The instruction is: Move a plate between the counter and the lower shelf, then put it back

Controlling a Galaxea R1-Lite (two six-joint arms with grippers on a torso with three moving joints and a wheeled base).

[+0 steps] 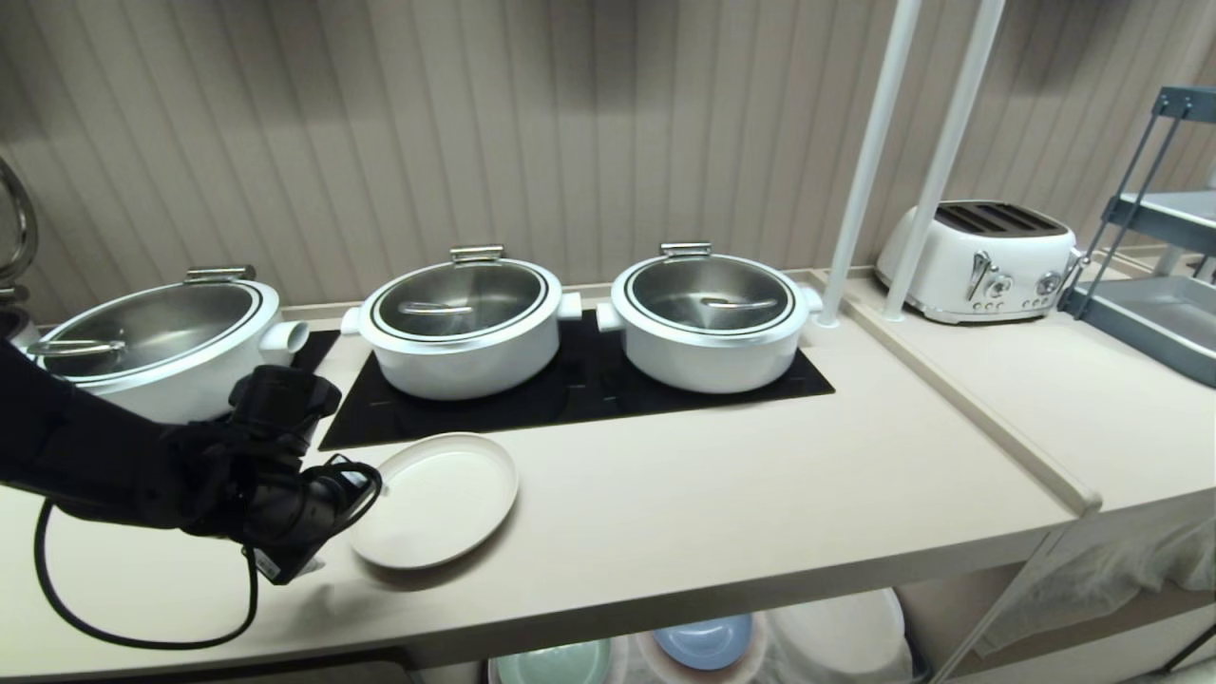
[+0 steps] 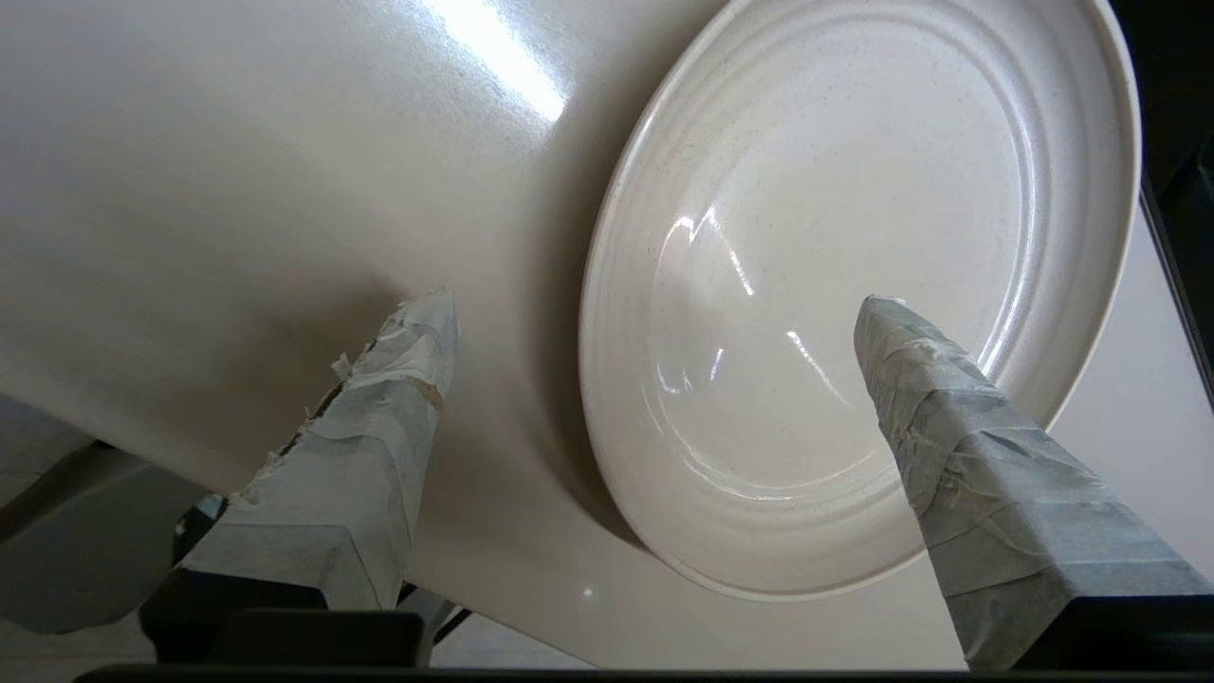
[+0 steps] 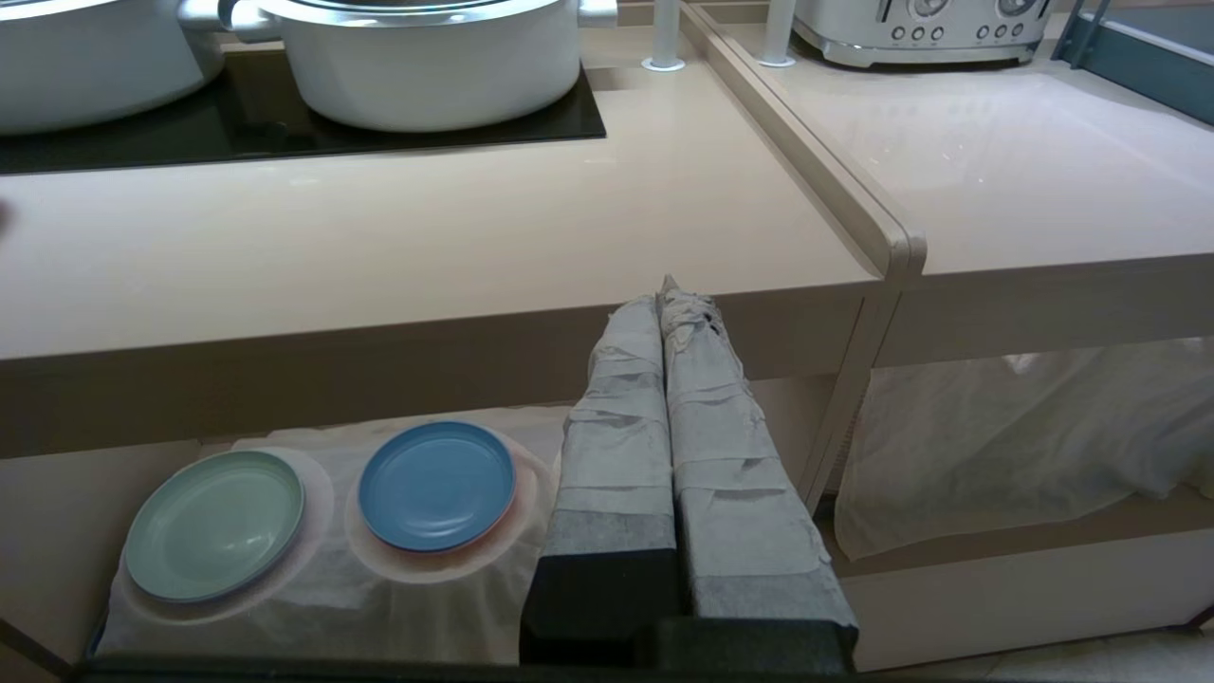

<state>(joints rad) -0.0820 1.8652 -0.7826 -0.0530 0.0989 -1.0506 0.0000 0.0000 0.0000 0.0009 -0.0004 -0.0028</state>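
Evidently late stage: cream plate point(image 1: 435, 499) flat on counter point(image 1: 722, 494), left gripper point(image 2: 654, 313) spread wide astride its rim, gripping nothing; lower shelf point(image 3: 57, 493) without it; withdrawal outstanding.

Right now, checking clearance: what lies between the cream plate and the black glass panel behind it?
Nothing: in the head view the plate's far rim reaches the edge of the glass panel.

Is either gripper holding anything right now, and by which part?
Nothing is held. The left gripper is open over the plate, which lies on the counter. The right gripper is shut, empty.
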